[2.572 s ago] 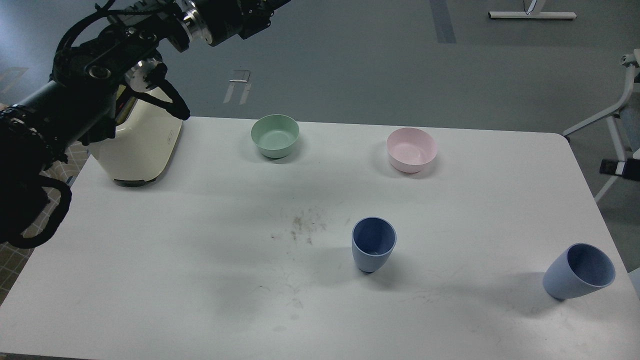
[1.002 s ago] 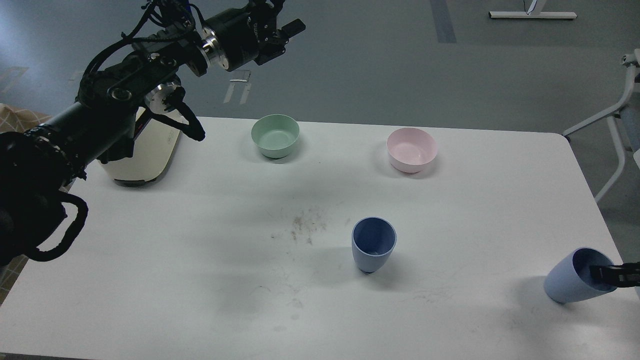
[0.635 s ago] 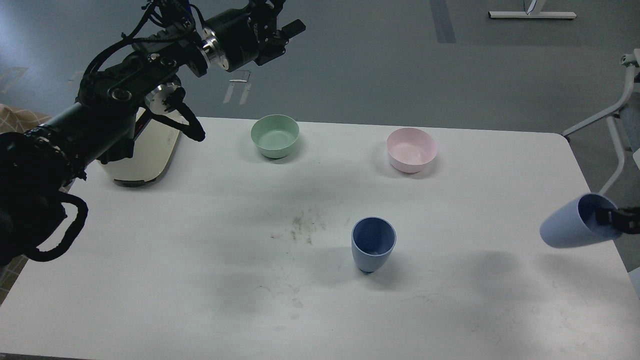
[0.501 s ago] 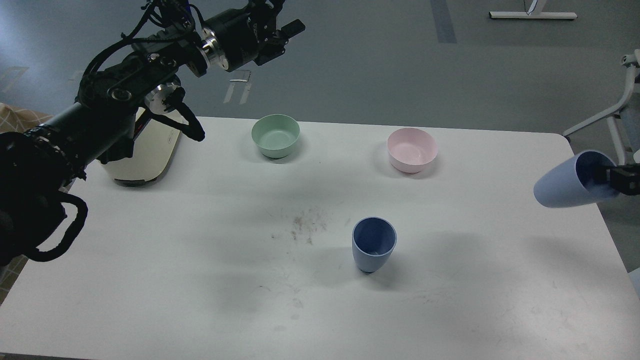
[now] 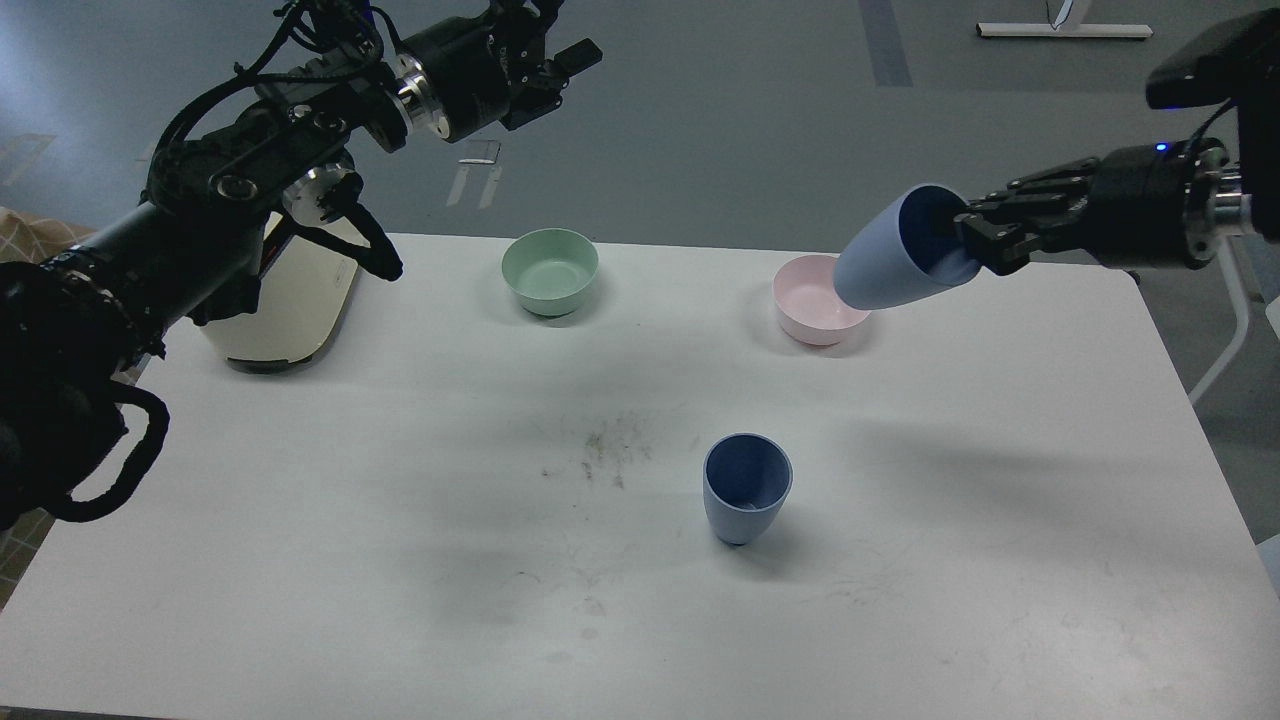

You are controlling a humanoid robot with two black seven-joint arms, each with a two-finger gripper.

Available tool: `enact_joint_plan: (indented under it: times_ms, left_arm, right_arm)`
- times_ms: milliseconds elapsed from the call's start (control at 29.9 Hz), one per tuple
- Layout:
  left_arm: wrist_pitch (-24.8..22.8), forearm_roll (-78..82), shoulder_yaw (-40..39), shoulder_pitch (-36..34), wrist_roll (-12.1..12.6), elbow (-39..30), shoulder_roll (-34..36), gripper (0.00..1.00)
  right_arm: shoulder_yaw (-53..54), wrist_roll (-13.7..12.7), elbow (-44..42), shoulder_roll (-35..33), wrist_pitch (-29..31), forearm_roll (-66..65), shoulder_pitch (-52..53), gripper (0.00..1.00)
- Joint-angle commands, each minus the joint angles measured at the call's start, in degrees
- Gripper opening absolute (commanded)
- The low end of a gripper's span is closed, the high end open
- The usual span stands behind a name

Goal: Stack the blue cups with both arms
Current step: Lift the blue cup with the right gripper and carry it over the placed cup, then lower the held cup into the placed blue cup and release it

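One blue cup [image 5: 747, 490] stands upright on the white table [image 5: 400, 480], right of centre. My right gripper [image 5: 972, 240] comes in from the right and is shut on the rim of the second blue cup [image 5: 890, 265]. It holds that cup tilted in the air, base pointing down-left, in front of the pink bowl [image 5: 812, 308]. My left gripper [image 5: 565, 45] is raised high at the top left, beyond the table's far edge, with its fingers apart and empty.
A mint-green bowl [image 5: 550, 270] sits at the back centre. A cream appliance [image 5: 285, 305] stands at the back left under my left arm. Dark scuff marks show mid-table. A chair leg [image 5: 1235, 300] shows past the right edge.
My right gripper took the second cup by its rim at the table's right front, lifted it and carried it up and left to above the pink bowl. The left arm barely moved.
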Motion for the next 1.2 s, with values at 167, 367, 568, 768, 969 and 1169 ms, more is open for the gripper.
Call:
enact_joint_plan:
  times_ms: [167,367,568,768,969,1169]
  left_arm:
    - [0.0,0.19,0.14,-0.23,0.0,0.13,-0.22,0.97]
    - [0.0,0.1,0.14,-0.32,0.0,0.04,-0.22,0.97]
    - [0.0,0.1,0.14,-0.4,0.0,0.04,-0.22,0.97]
    - [0.0,0.19,0.06,-0.32,0.0,0.04,-0.04,0.97]
    - [0.0,0.1,-0.03,-0.23,0.0,0.04,0.31,0.97]
    - [0.0,0.1,-0.03,-0.23,0.0,0.04,0.49,0.97]
  right_arm:
    - [-11.63,0.09,5.05,7.09,0.0,3.56,10.93,0.0]
    - [-14.97,0.09,8.56,6.83,0.0,8.04,13.48,0.0]
    - [-19.54,0.09,8.47,7.09,0.0,7.78,13.04,0.0]
    - [-20.5,0.01,8.3,8.32,0.0,7.34,11.9,0.0]
    - [-20.5,-0.26,7.16,9.99,0.0,7.25,10.76,0.0]
    - [-20.5,-0.34,6.45,10.34,0.0,7.25,10.58,0.0]
